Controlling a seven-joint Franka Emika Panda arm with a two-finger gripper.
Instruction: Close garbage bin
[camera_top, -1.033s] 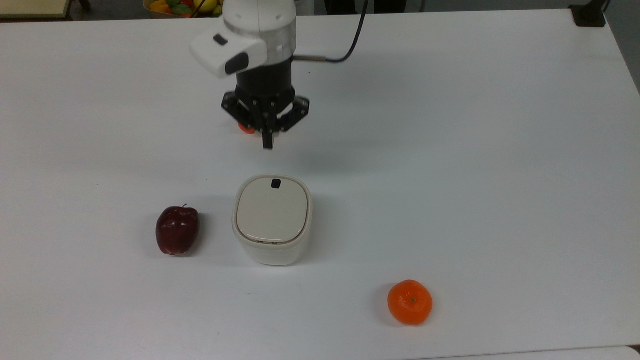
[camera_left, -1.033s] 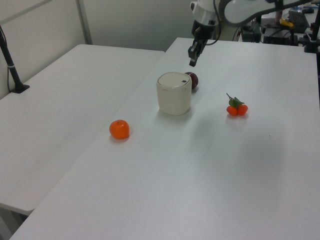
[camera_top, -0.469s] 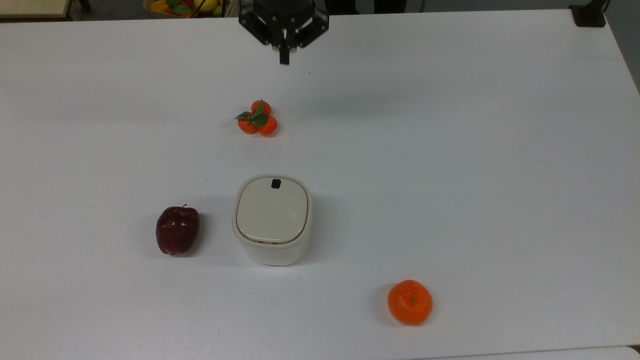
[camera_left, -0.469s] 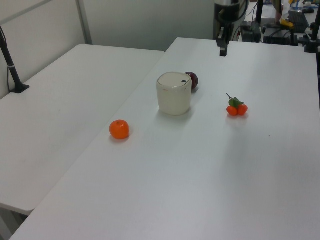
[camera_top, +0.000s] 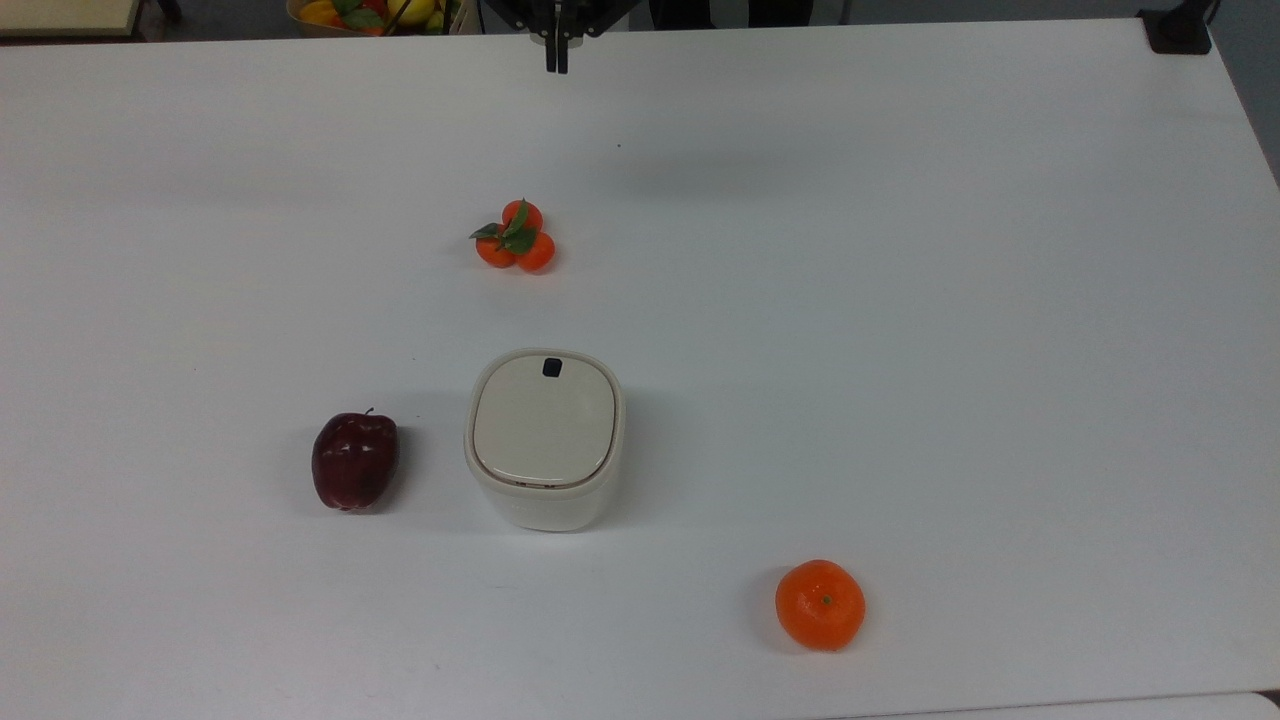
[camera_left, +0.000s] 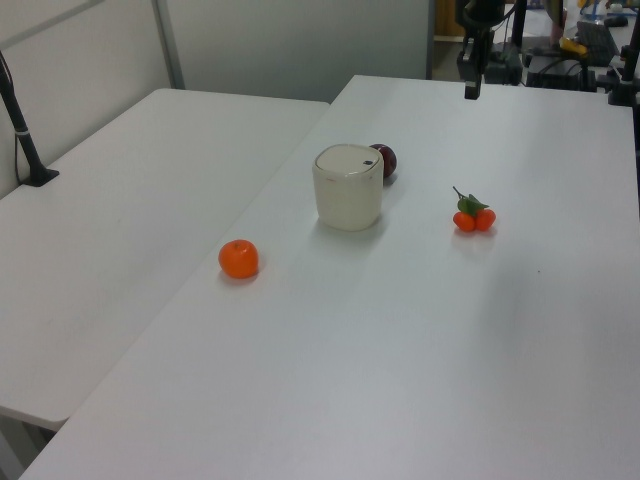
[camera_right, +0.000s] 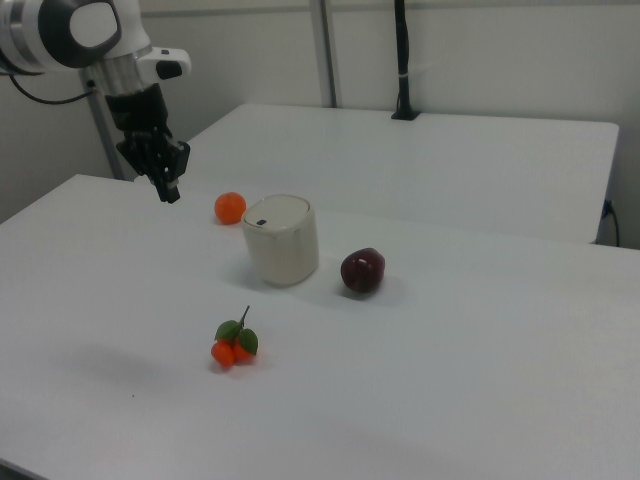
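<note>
White matte desk (camera_top: 900, 300), smooth and flat. From the top view's left: glossy dark-red apple (camera_top: 354, 461), then rounded-square cream plastic garbage bin (camera_top: 545, 440) at centre, flat beige lid down flush, small black button on it. Well apart, at the far edge, gripper (camera_top: 556, 55), jaws slightly open, holding nothing

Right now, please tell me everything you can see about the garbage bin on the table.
The garbage bin is a small cream-white container of rounded-square shape, seemingly plastic, standing upright on the white table. Its flat beige lid lies down flush, so it looks closed, with a small black square button near one edge. A dark red apple sits beside it on the top view's left, apart from it. Nothing touches the bin except the table.
</note>
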